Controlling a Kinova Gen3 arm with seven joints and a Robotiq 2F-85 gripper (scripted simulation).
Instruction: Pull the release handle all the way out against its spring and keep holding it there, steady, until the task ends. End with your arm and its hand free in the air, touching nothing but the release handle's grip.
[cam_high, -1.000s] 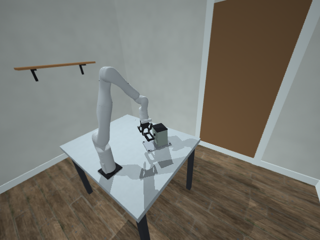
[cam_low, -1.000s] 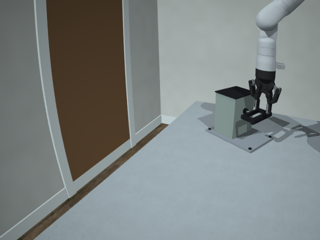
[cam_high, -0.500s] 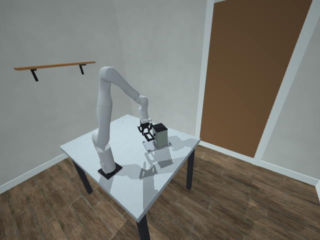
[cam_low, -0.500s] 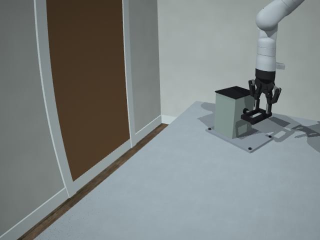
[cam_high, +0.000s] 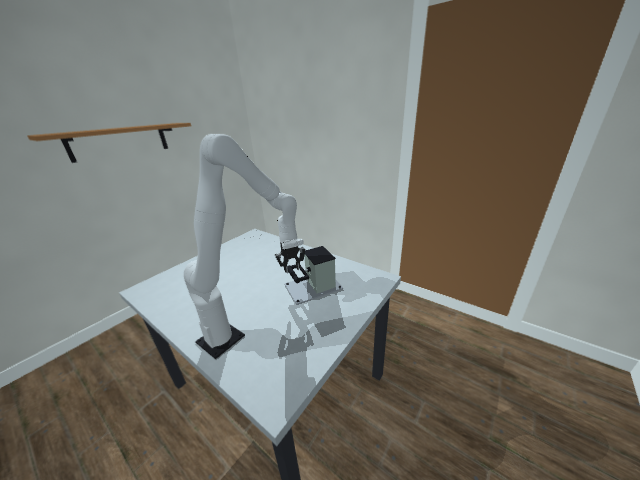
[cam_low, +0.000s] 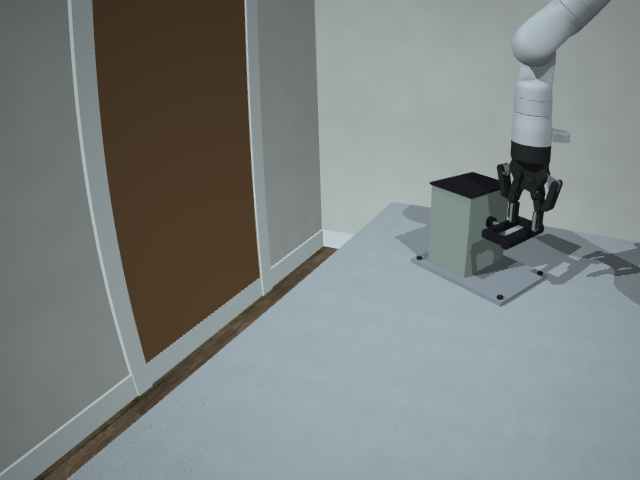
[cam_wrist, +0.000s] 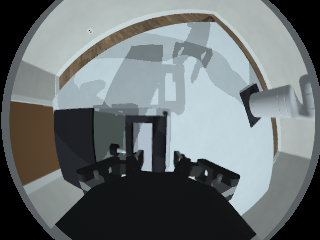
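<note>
The release handle (cam_low: 511, 234) is a black rectangular loop with a black grip bar, and it sticks out of the side of a grey-green box (cam_low: 460, 227) with a black top. The box stands on a grey baseplate (cam_low: 480, 281) on the table. My gripper (cam_low: 523, 223) points straight down over the handle, about half open, with one finger on each side of the grip end. I cannot tell whether the fingers touch it. In the top view the gripper (cam_high: 293, 268) is just left of the box (cam_high: 320, 269). The wrist view shows the handle (cam_wrist: 143, 140) running ahead between the fingertips.
The baseplate has black bolts at its corners (cam_low: 499, 297). The arm's base (cam_high: 219, 341) stands on a black plate near the table's left edge. A brown door (cam_high: 496, 144) is behind the table and a wooden shelf (cam_high: 108, 131) hangs on the left wall.
</note>
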